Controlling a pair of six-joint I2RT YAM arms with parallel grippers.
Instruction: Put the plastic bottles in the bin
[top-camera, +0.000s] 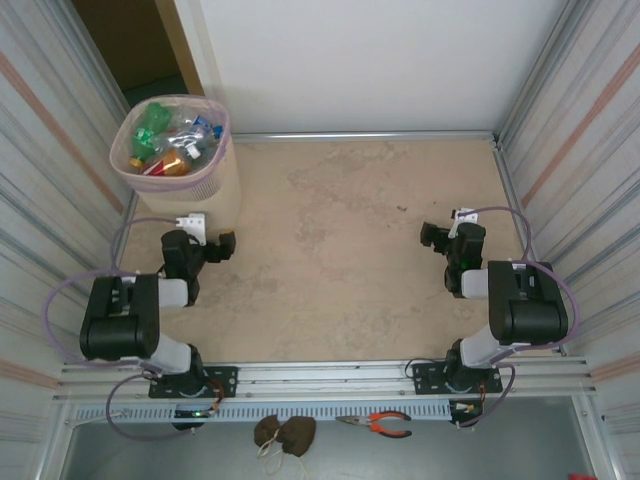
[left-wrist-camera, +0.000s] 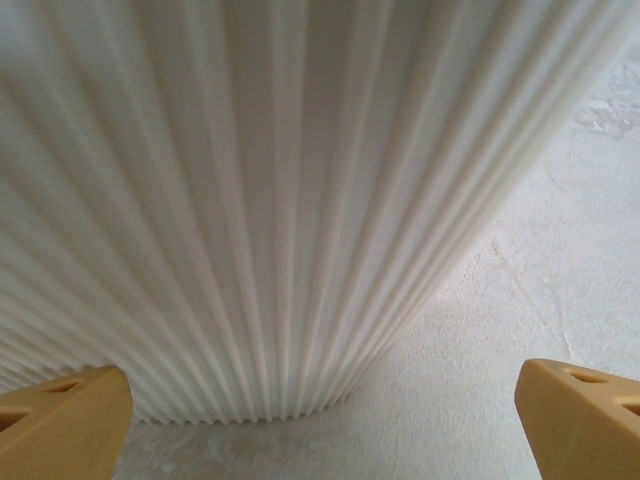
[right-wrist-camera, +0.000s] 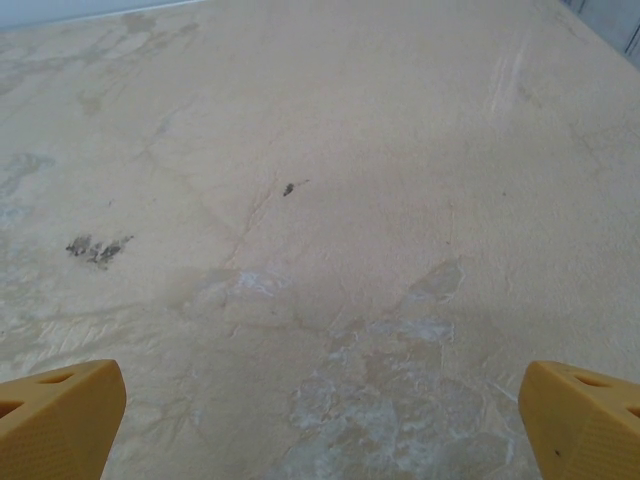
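Left claw (left-wrist-camera: 320, 425), right claw (right-wrist-camera: 320, 425) spread, empty | pink wastebasket (left-wrist-camera: 280, 200) just ahead of left claw could be nudged over, plastic bottles (top-camera: 172, 140) spilled

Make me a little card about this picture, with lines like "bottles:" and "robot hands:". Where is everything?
plastic bottles: piled inside the bin, green, clear and blue ones mixed
bin: pale pink, ribbed wall, far left corner of the table
left gripper: open, holding nothing, close to the bin's wall
right gripper: open, holding nothing, above the table
table: beige, blotchy stains
pliers: orange handles, on the ledge by the arm bases
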